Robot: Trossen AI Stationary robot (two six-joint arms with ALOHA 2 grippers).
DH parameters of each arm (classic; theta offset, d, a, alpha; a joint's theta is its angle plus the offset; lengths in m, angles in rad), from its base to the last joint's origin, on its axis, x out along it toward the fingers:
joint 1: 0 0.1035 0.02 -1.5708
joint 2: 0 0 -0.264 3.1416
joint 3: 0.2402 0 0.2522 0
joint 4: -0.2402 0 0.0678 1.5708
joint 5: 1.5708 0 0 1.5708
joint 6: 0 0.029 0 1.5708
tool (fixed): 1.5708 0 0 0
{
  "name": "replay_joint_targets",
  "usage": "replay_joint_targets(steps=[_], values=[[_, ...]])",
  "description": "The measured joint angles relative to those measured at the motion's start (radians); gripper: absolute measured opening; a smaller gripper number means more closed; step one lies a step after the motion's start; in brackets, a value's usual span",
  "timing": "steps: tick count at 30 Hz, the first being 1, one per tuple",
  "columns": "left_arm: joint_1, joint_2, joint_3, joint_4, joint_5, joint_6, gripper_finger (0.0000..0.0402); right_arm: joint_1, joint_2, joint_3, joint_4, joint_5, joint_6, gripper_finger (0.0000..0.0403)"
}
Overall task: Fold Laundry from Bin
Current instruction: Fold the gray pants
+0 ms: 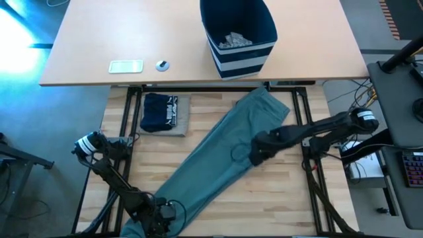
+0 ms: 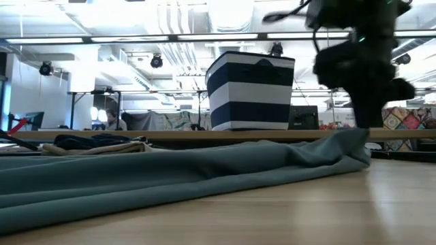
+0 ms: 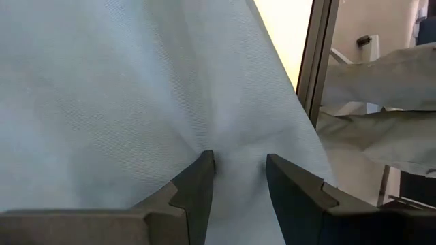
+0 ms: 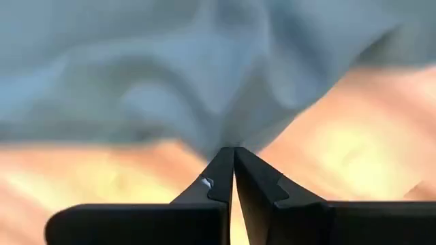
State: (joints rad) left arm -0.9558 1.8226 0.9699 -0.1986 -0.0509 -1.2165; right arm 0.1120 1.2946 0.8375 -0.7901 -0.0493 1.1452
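A large teal-green garment (image 1: 225, 152) lies spread slantwise on the wooden table, from the near left corner to the far right. My left gripper (image 1: 155, 215) is at its near left end, shut on the cloth (image 3: 136, 82). My right gripper (image 1: 254, 157) is at the garment's right edge, about mid-length, shut on it. A folded navy garment with white lettering (image 1: 162, 111) lies on a beige one (image 1: 182, 125) at the far left. The navy, white-striped bin (image 1: 238, 33) stands on the farther table with small grey pieces (image 1: 232, 41) inside. My left gripper pinches a gathered bunch of the teal garment (image 3: 235, 146) between its two fingers (image 3: 197, 184), slanting down from the left side. Creases fan out from the pinch. The cloth around it lies flat on the table. My right gripper pinches the teal garment's right edge (image 4: 228, 139) between its fingertips (image 4: 221, 170), coming from above. The cloth rises in a small peak (image 2: 351, 139) at the fingers. The rest of the garment lies on the table.
A white flat device (image 1: 125, 66) and a small round object (image 1: 162, 65) lie on the farther table, left of the bin. Bare wood (image 1: 277, 198) shows at the near right. Black frame rails (image 1: 125, 119) run along the table's sides.
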Motion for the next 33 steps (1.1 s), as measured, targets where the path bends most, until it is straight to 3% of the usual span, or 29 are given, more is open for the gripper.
replay_joint_targets(steps=[5, 8, 12, 15, 24, 33], values=[[0.0, 0.0, 0.0, -0.001, -0.001, -0.004, 0.0126, 0.16, 0.063, -0.004, 0.102, -0.003, 0.103, 0.0013], [0.001, 0.0, -0.001, -0.002, -0.002, 0.003, 0.0126, 0.188, 0.148, -0.005, 0.209, 0.056, 0.111, 0.0013], [0.003, -0.001, -0.001, -0.003, 0.003, 0.004, 0.0126, 0.16, 0.243, 0.007, 0.227, 0.179, 0.112, 0.0013], [0.003, -0.002, -0.001, -0.003, 0.014, -0.019, 0.0126, 0.127, 0.241, 0.038, 0.23, 0.237, 0.1, 0.0013], [0.0, -0.002, -0.001, -0.003, 0.015, -0.05, 0.0126, 0.02, 0.168, 0.059, 0.123, 0.207, 0.021, 0.0013], [0.0, -0.003, -0.002, -0.003, 0.016, -0.039, 0.0126, 0.008, 0.138, 0.088, 0.183, 0.146, -0.06, 0.0013]])
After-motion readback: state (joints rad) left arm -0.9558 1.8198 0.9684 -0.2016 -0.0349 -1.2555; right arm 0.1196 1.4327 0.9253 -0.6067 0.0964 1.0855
